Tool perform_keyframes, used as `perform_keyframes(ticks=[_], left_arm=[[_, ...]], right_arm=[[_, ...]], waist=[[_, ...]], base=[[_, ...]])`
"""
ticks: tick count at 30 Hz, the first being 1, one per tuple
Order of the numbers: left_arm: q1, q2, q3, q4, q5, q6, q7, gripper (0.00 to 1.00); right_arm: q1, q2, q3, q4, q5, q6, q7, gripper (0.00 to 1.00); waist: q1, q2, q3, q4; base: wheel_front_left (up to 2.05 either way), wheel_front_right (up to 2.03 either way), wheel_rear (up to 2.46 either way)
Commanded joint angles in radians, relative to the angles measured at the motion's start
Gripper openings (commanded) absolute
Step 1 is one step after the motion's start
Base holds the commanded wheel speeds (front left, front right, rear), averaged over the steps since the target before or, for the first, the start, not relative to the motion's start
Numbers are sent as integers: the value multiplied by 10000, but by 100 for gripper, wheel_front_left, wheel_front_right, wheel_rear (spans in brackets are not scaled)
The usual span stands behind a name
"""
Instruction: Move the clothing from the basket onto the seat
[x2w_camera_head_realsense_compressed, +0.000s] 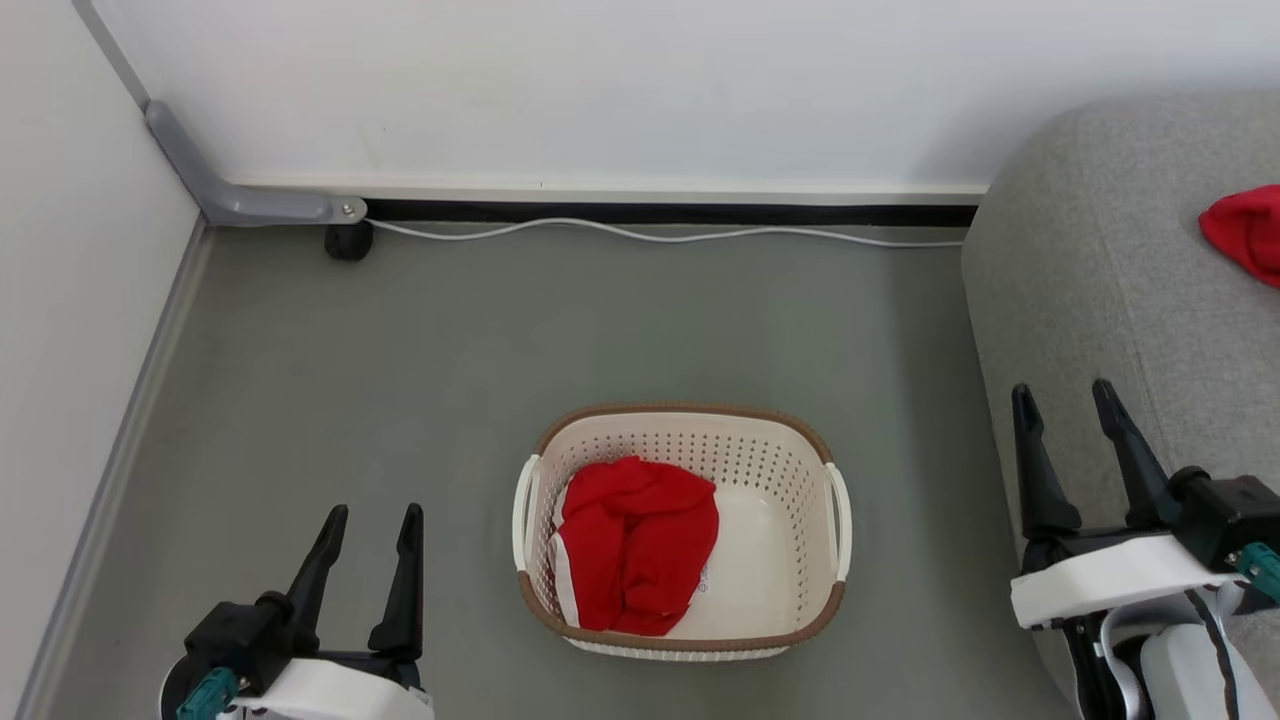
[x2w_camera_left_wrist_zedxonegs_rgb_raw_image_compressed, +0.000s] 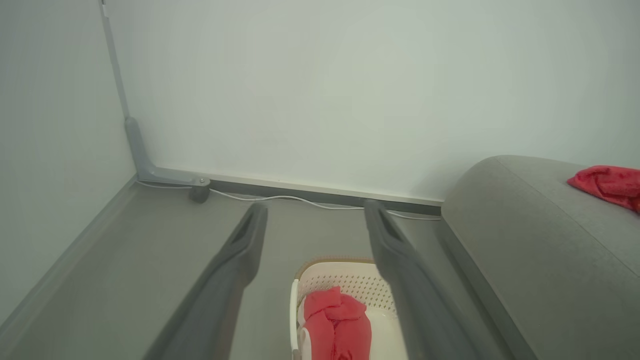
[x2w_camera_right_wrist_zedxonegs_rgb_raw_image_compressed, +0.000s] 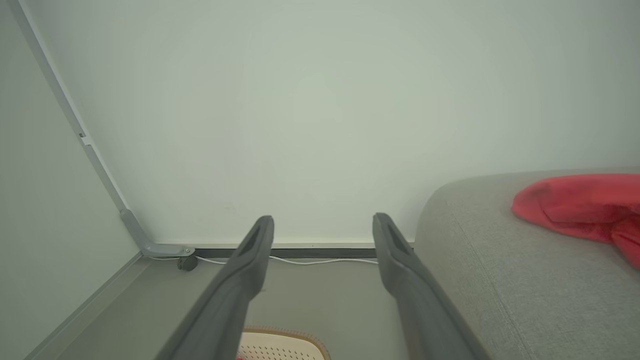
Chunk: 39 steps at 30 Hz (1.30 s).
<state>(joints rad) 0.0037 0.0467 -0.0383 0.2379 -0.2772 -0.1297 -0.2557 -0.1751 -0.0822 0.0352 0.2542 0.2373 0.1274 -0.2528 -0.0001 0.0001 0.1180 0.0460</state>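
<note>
Room corner, plain white back wall (x2w_camera_head_realsense_compressed: 640, 90) at 12 o'clock, white side wall (x2w_camera_head_realsense_compressed: 60, 300) at 9. Grey smooth floor (x2w_camera_head_realsense_compressed: 500, 330), even soft light, faint shadows. Grey metal bracket (x2w_camera_head_realsense_compressed: 240, 203) runs down the corner at 10 o'clock, small black knob (x2w_camera_head_realsense_compressed: 348, 242) just below its end. Black baseboard strip (x2w_camera_head_realsense_compressed: 670, 213) along back wall, white cable (x2w_camera_head_realsense_compressed: 640, 233) lying beside it. Grey skirting (x2w_camera_head_realsense_compressed: 120, 450) along side wall.
</note>
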Motion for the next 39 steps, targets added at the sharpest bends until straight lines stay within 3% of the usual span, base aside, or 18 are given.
perform_keyframes(ticks=[1,24,39], left_arm=[[-605,81,184,-172,-87,-10,-61,100],[-4160,511,-1977,1667,-529,-10,-61,100],[-6926,1416,-3815,3390,-67,-10,-61,100]], right_arm=[[-467,2,196,-392,-80,33,-89,100],[-2958,316,926,-1436,12,33,-90,100],[-4360,318,1632,-2064,812,33,-90,100]], waist=[[1,-1,491,-108],[1,-1,4937,-1527],[1,-1,7170,-2410]], base=[[0,0,0],[0,0,0],[0,0,0]])
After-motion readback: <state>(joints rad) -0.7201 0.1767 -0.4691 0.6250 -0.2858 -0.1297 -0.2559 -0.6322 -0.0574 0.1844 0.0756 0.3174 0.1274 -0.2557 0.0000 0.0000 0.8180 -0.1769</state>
